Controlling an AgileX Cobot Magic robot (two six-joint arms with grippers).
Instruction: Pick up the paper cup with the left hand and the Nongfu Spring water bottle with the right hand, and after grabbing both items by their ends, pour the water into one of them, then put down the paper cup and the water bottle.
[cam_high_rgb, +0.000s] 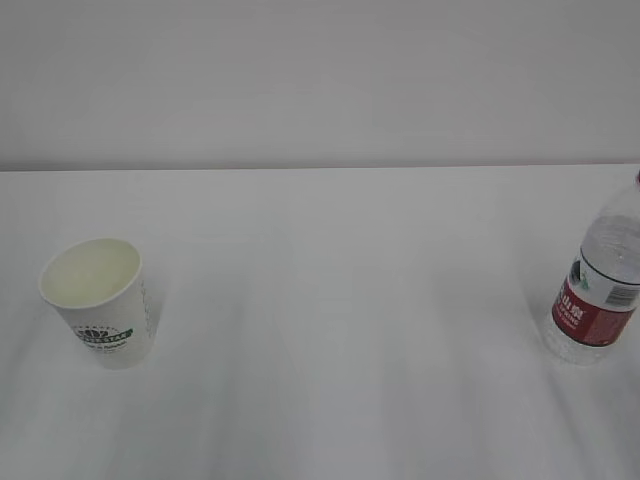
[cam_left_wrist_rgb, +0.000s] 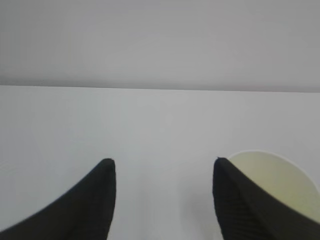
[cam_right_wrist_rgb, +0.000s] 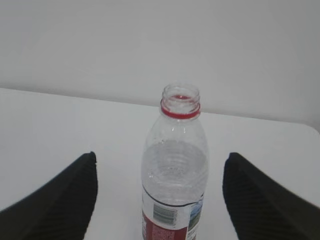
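The white paper cup (cam_high_rgb: 100, 303) with a green logo stands upright at the left of the table, its cream inside showing. In the left wrist view only part of the paper cup (cam_left_wrist_rgb: 280, 182) shows, behind and right of the right fingertip. My left gripper (cam_left_wrist_rgb: 163, 162) is open with bare table between its fingers. The Nongfu Spring water bottle (cam_high_rgb: 602, 285) stands upright at the right edge, uncapped, with water (cam_right_wrist_rgb: 175, 172) up to its shoulder. The water bottle (cam_right_wrist_rgb: 175, 175) stands ahead of my right gripper (cam_right_wrist_rgb: 161, 156), centred between the open fingers and apart from both. Neither arm shows in the exterior view.
A white table (cam_high_rgb: 340, 330) runs back to a plain pale wall (cam_high_rgb: 320, 80). A wide bare stretch lies between cup and bottle. The table's far right corner (cam_right_wrist_rgb: 307, 127) shows in the right wrist view.
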